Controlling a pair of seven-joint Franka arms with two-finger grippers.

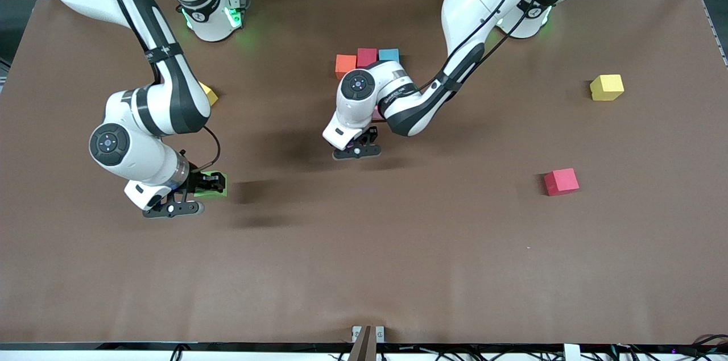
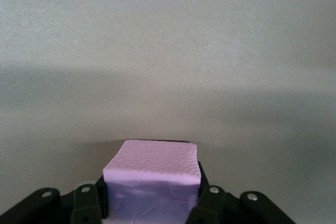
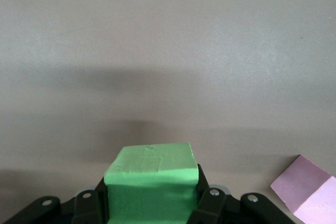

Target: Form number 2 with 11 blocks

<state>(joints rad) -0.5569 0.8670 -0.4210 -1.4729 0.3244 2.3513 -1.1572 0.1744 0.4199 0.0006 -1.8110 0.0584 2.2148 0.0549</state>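
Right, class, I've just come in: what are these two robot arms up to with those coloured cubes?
Each arm has a foam cube pinched in its gripper. The left gripper holds a purple cube mid-table; the right gripper holds a green cube toward its end. An orange cube, a dark red cube and a blue cube sit in a row near the bases. A red cube lies apart.
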